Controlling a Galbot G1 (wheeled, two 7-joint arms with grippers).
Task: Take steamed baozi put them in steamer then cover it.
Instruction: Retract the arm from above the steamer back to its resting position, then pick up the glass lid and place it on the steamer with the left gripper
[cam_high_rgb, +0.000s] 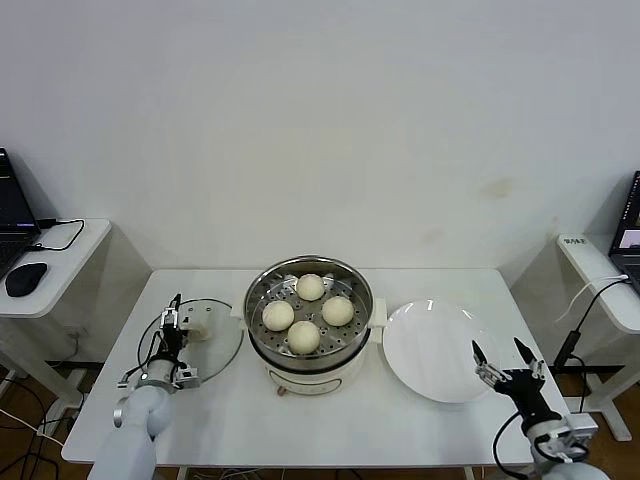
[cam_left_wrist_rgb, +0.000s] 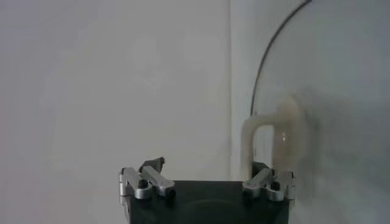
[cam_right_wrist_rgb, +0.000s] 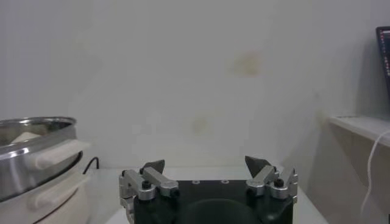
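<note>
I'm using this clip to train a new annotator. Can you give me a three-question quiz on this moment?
1. How many baozi lie in the steamer?
2. True or false: the cover sits on the steamer.
3. Which claw is at the cover's handle? A) left claw B) right claw C) neither

Key:
1. Four, all on the perforated tray; the white plate holds none.
2. False. It lies on the table, on the robot's left of the steamer.
3. A. The left claw is open at the handle, nothing gripped; the right claw is open at the plate's right edge.
</note>
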